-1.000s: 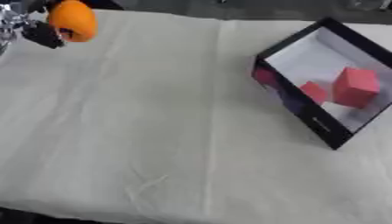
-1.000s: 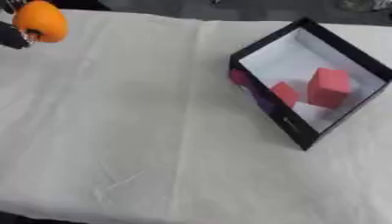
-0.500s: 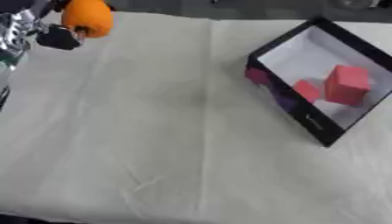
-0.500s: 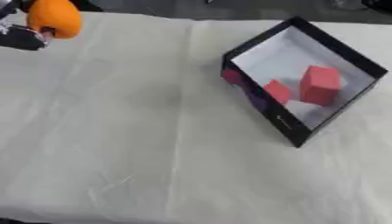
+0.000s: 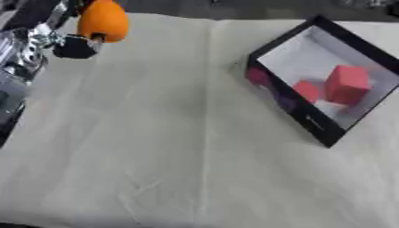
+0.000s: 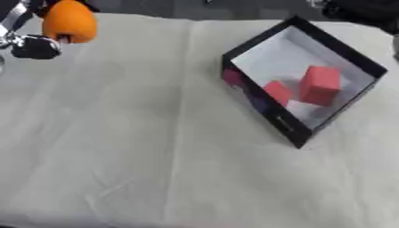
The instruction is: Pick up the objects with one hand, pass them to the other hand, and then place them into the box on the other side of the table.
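At far left above the tabletop (image 5: 179, 147), my left hand (image 5: 74, 44) pinches the orange (image 5: 103, 21), well apart from the box (image 6: 300, 133). Best to carry it level toward centre for the handover; my right hand shows at the upper right edge.

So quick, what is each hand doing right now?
Left hand: shut on the orange object, at the upper left.
Right hand: partly in view, at the upper right.

No text, label or number can be read anywhere.
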You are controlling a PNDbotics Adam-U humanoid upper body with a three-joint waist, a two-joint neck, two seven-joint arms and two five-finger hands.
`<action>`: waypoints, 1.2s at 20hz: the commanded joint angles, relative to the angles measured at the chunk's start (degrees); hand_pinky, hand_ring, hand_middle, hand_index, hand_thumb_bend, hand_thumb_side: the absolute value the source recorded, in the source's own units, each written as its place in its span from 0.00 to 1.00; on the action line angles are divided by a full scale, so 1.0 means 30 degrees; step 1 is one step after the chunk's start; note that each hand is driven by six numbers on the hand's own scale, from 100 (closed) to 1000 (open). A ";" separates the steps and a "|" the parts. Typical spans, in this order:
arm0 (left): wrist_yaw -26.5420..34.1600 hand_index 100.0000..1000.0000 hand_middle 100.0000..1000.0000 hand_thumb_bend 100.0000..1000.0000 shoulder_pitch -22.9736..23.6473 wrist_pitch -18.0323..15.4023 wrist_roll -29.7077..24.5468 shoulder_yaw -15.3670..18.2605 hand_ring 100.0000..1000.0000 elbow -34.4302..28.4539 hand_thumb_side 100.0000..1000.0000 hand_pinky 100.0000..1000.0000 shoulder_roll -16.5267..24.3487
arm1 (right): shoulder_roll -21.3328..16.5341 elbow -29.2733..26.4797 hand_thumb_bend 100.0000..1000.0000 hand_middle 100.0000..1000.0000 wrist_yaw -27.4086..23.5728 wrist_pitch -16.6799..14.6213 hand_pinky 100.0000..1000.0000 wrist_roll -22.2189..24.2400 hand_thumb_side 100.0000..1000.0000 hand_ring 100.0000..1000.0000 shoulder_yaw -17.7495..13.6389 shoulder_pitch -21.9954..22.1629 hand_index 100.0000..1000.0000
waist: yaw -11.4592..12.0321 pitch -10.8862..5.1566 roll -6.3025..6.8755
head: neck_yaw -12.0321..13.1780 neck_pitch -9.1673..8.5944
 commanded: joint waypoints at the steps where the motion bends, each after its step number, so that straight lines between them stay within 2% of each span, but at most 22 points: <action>1: -0.0006 0.45 0.57 0.03 -0.0379 -0.0211 0.0394 -0.0029 0.69 -0.0533 0.01 0.76 0.0009 | -0.0053 -0.0050 0.00 1.00 0.0338 -0.0062 0.94 0.0439 0.37 0.99 0.0226 -0.0569 1.00 | 0.0067 -0.0764 -0.0124 | -0.0165 -0.0091; 11: -0.0070 0.45 0.56 0.00 -0.0670 -0.0912 0.1101 -0.0615 0.68 -0.0986 0.03 0.76 -0.1693 | 0.0728 0.0390 0.00 1.00 0.0921 0.0258 0.94 0.2046 0.32 0.99 0.1559 -0.1381 1.00 | 0.0234 -0.0764 -0.0232 | -0.0351 -0.0050; 24: -0.0404 0.44 0.55 0.00 -0.0948 -0.1701 0.1680 -0.1193 0.68 -0.0691 0.05 0.75 -0.3697 | 0.1232 0.0714 0.00 1.00 0.1956 0.0186 0.95 0.3634 0.23 1.00 0.2553 -0.1918 1.00 | 0.0414 -0.0682 -0.0343 | -0.0772 -0.0004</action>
